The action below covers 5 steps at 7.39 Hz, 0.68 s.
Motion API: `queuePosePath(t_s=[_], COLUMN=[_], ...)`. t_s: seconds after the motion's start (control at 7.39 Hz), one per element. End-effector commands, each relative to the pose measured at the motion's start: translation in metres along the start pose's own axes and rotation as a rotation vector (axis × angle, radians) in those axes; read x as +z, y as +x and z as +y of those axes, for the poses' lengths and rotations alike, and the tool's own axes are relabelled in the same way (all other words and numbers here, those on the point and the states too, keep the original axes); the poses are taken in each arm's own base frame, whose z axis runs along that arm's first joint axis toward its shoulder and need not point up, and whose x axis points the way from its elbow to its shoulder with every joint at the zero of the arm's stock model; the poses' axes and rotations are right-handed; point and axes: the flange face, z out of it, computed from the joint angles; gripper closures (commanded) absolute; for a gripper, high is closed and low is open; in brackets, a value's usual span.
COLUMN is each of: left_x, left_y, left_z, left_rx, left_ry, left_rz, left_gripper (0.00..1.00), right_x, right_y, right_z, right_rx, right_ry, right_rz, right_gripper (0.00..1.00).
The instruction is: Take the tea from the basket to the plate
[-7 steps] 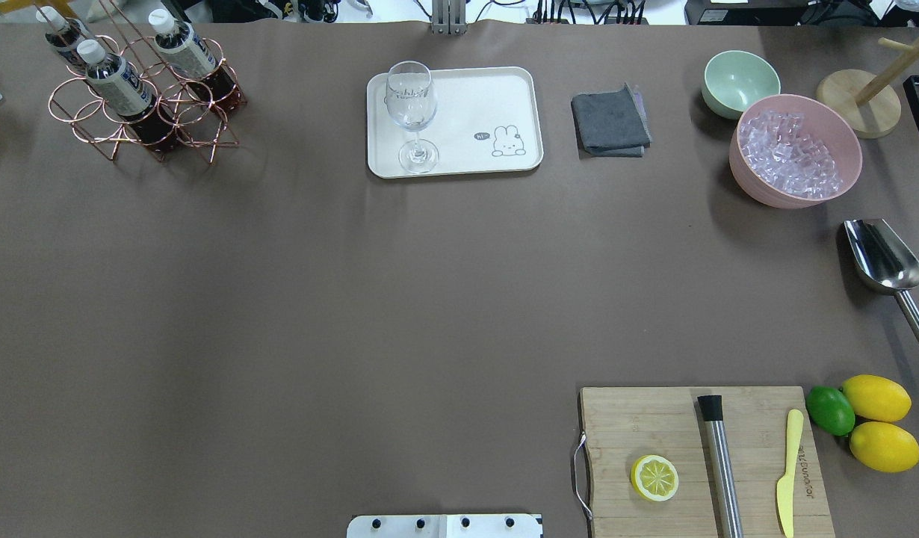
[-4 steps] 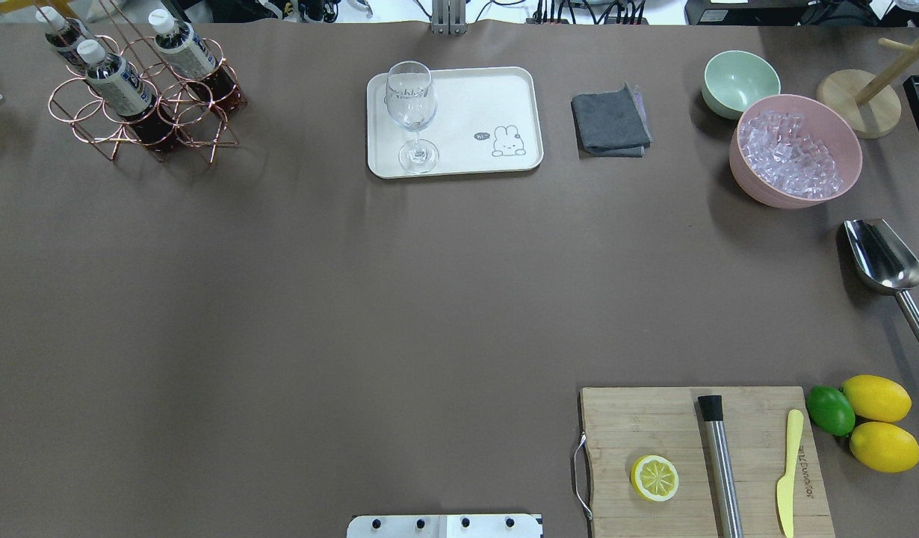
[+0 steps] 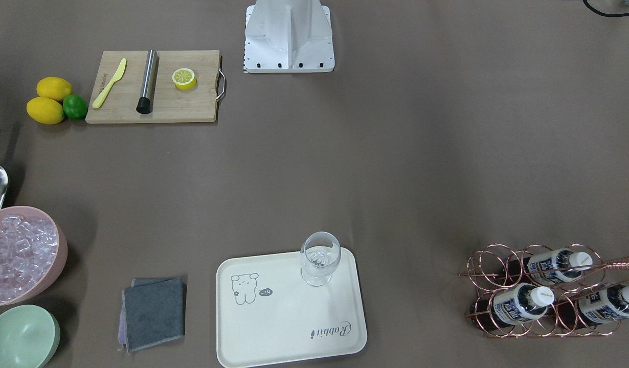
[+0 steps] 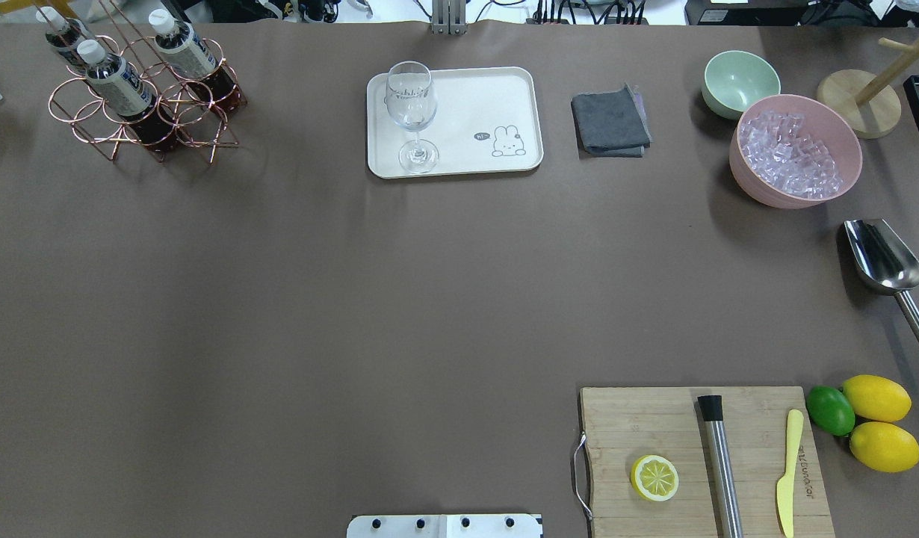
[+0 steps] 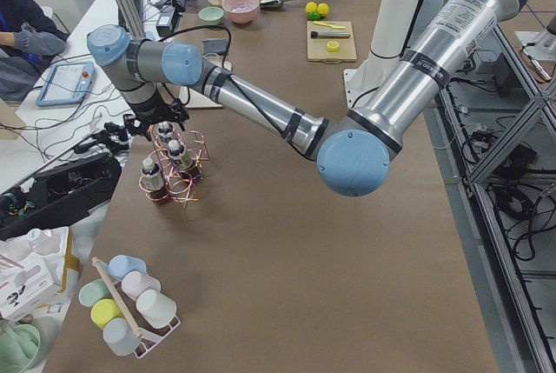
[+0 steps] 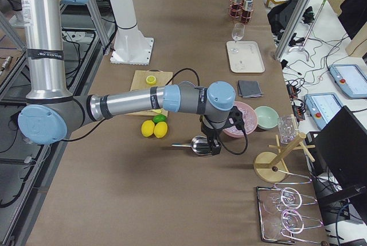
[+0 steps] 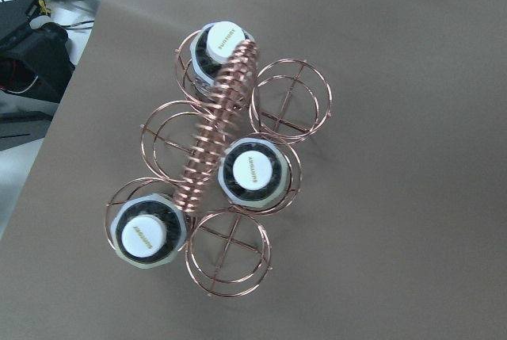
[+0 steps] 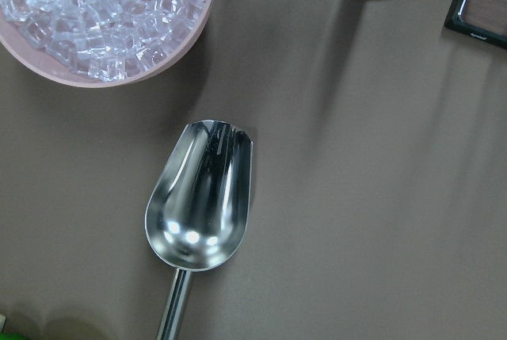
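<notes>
Both sets of jaws are open, the left gripper (image 5: pixel 149 121) hanging over the basket (image 7: pixel 218 130), whose cells hold all three tea bottles (image 7: pixel 251 172), the right gripper (image 6: pixel 213 143) over the scoop (image 8: pixel 202 205), and the plate (image 4: pixel 474 97) well apart, carrying a glass (image 4: pixel 411 112).

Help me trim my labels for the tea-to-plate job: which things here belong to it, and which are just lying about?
Belong: tea bottles, basket, plate.

Lying about: wine glass on the plate, grey cloth, green bowl, pink bowl of ice, scoop, cutting board, lemon half, steel rod, yellow knife, lemons, lime.
</notes>
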Motion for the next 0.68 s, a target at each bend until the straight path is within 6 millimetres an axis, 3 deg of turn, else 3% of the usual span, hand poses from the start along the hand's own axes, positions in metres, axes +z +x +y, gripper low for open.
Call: queuePosePath(t_s=[0.0,0.27,0.41,0.54], left_x=[-0.006,0.007,0.014,0.029], left_y=[-0.048,-0.067,-0.069,-0.063], left_z=[-0.026,-0.052,-0.084,-0.101], left_rx=[0.073,0.105,0.126,0.135], left_ry=[-0.036,-0.038,-0.04,-0.063], left_rz=[-0.033,-0.028,-0.019,-0.012], left_gripper=[0.04,0.05,0.06,0.06], right_x=[0.0,0.0,0.0,0.0], right_y=[0.0,0.0,0.0,0.0], right_z=[0.0,0.001,0.001,0.001], right_rx=[0.0,0.0,0.0,0.0], right_ry=[-0.001,-0.001,-0.001,-0.001], right_rz=[0.001,0.001,0.001,0.001], right_gripper=[0.0,0.0,0.0,0.0])
